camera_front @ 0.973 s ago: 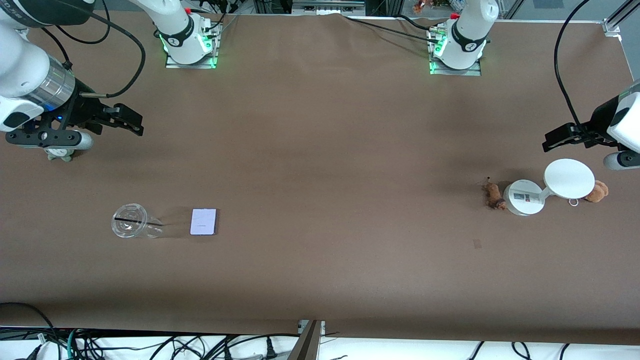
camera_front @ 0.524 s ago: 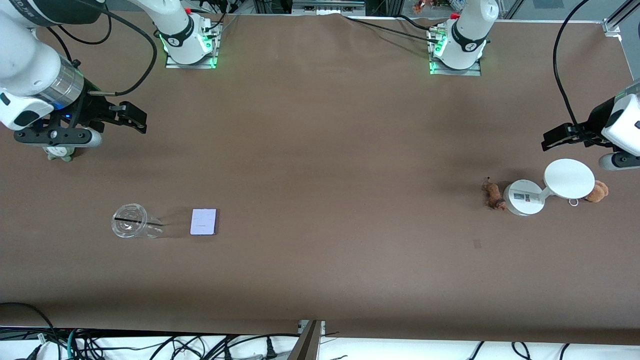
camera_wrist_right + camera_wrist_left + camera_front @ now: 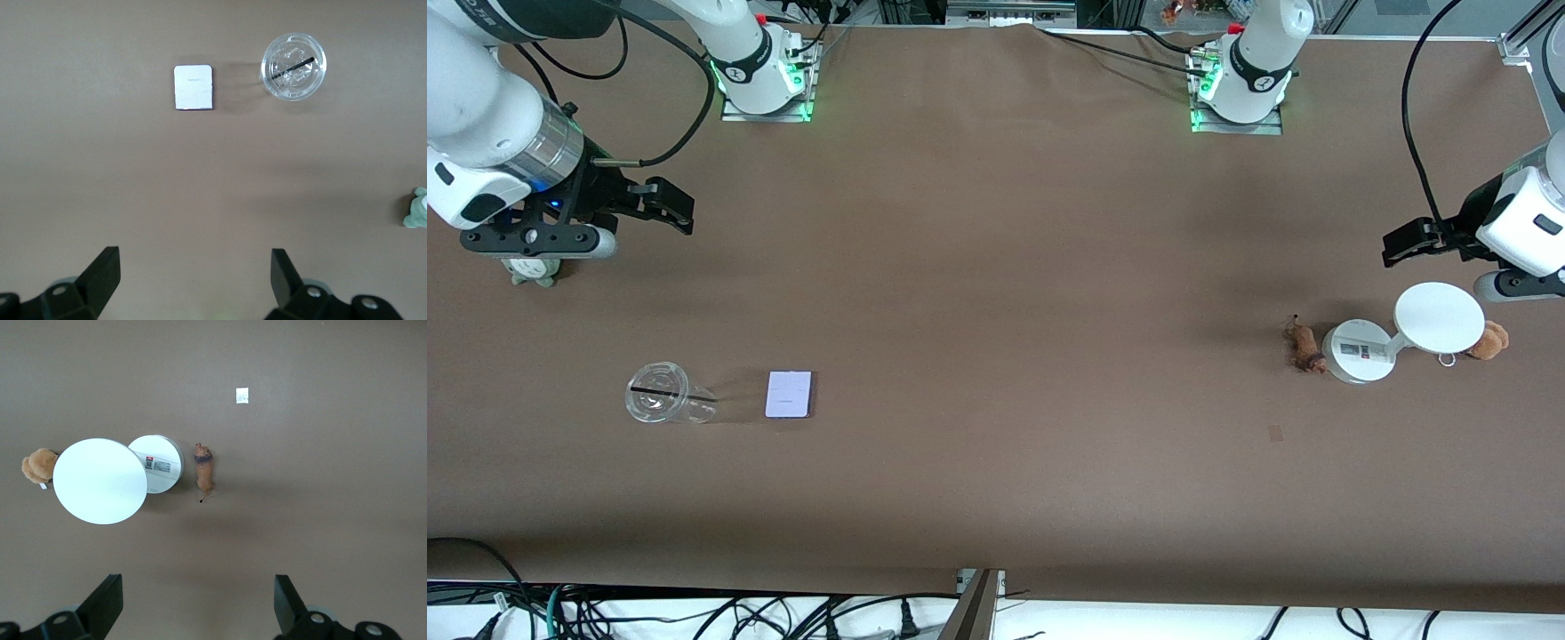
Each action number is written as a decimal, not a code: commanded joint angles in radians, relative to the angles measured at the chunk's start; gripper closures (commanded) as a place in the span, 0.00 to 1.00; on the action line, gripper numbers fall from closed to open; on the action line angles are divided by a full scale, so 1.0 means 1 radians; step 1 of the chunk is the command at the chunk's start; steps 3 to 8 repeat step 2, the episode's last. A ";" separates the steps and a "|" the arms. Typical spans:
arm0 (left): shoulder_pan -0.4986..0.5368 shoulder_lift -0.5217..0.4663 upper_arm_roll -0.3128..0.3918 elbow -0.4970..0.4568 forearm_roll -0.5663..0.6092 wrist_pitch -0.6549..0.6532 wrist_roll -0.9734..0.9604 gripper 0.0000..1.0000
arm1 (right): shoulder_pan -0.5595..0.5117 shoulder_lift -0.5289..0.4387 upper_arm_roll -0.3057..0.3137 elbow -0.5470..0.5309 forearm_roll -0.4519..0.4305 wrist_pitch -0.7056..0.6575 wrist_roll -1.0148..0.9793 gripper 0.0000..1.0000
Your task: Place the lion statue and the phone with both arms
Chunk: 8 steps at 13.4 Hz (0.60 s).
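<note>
While the lion (image 3: 1304,346) lies just beside a white stand (image 3: 1357,351) and the flat phone (image 3: 789,394) near a clear cup (image 3: 660,403), both arms hang raised over the table's ends; left gripper (image 3: 197,605) and right gripper (image 3: 195,280) gape wide, empty.

Both arms white w/ glossy shells, black joint bands. Bases on metal plates, green LEDs lit, red tabs on top. Right arm has silver ring at wrist w/ blue light; black cable loops to it. Black cable also runs to left wrist. Grippers black, white sensor housings w/ dark patches.
</note>
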 commanded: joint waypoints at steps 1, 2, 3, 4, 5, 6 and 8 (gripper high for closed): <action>-0.005 0.016 0.002 0.042 0.019 -0.023 -0.011 0.00 | 0.004 0.006 0.000 0.025 -0.016 -0.024 0.014 0.00; -0.003 0.016 0.002 0.044 0.019 -0.023 -0.013 0.00 | 0.004 0.006 0.000 0.025 -0.017 -0.022 0.014 0.00; -0.003 0.016 0.002 0.044 0.019 -0.023 -0.013 0.00 | 0.004 0.006 0.000 0.025 -0.017 -0.022 0.014 0.00; -0.003 0.016 0.002 0.044 0.019 -0.023 -0.013 0.00 | 0.004 0.006 0.000 0.025 -0.017 -0.022 0.014 0.00; -0.003 0.016 0.002 0.044 0.019 -0.023 -0.013 0.00 | 0.004 0.006 0.000 0.025 -0.017 -0.022 0.014 0.00; -0.003 0.016 0.002 0.044 0.019 -0.023 -0.013 0.00 | 0.004 0.006 0.000 0.025 -0.017 -0.022 0.014 0.00; -0.003 0.016 0.002 0.044 0.019 -0.023 -0.013 0.00 | 0.004 0.006 0.000 0.025 -0.017 -0.022 0.014 0.00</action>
